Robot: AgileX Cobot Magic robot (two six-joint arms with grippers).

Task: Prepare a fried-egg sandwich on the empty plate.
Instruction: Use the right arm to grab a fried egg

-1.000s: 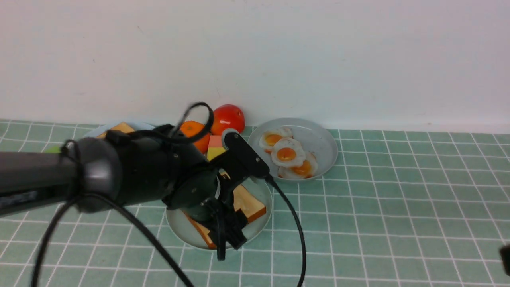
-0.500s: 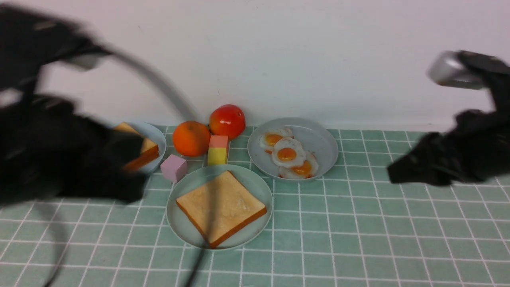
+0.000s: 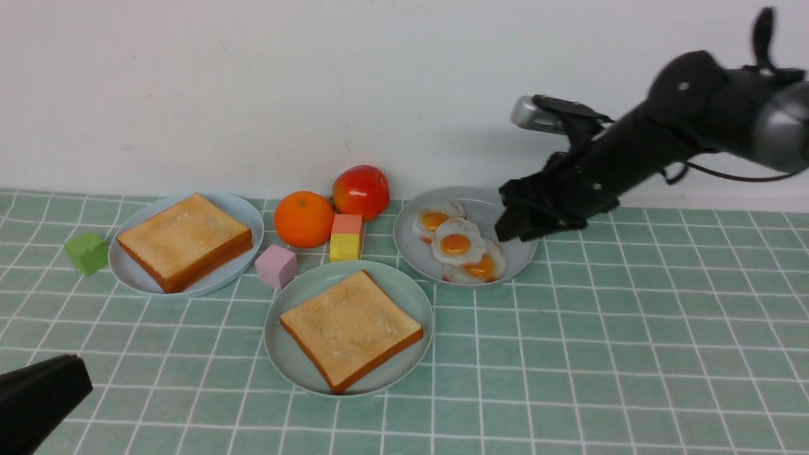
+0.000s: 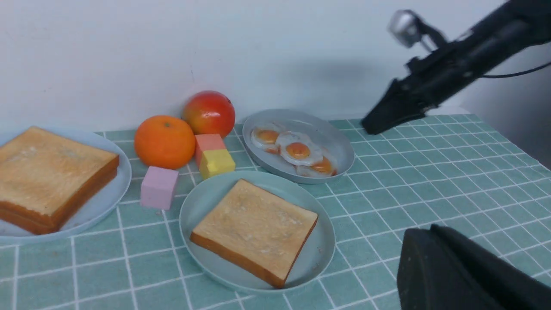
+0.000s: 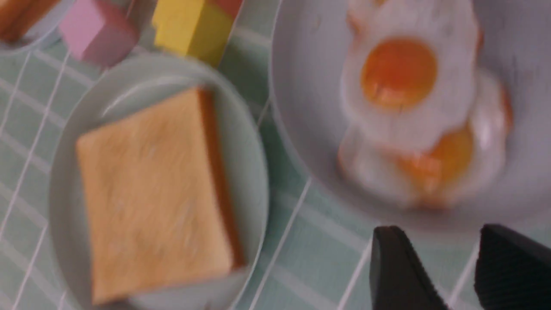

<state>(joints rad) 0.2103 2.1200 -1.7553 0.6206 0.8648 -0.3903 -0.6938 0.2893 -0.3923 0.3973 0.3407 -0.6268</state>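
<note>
The empty plate of the task, pale mint green (image 3: 282, 354), now holds one toast slice (image 3: 351, 327), also seen in the left wrist view (image 4: 256, 230) and the right wrist view (image 5: 150, 193). No fried-egg sandwich is in view. Three fried eggs (image 3: 456, 244) lie on the grey-blue plate (image 3: 502, 215). My right gripper (image 3: 509, 229) hovers open over that plate's right edge with nothing between its fingertips (image 5: 438, 230). My left gripper (image 3: 66, 379) is raised at the near left corner, shut and empty (image 4: 419, 232).
A pale blue plate (image 3: 136, 275) at the left carries two stacked toast slices (image 3: 184, 240). An orange (image 3: 304, 219), a red fruit (image 3: 361, 191), a pink cube (image 3: 275, 266) and a pink-and-yellow block (image 3: 346, 238) crowd between the plates. A green cube (image 3: 86, 253) sits far left. The wall stands right behind.
My left gripper has let go of the toast on the mint plate, pulled back to the near left corner and shut. My right arm has swung in from the right to the egg plate.
</note>
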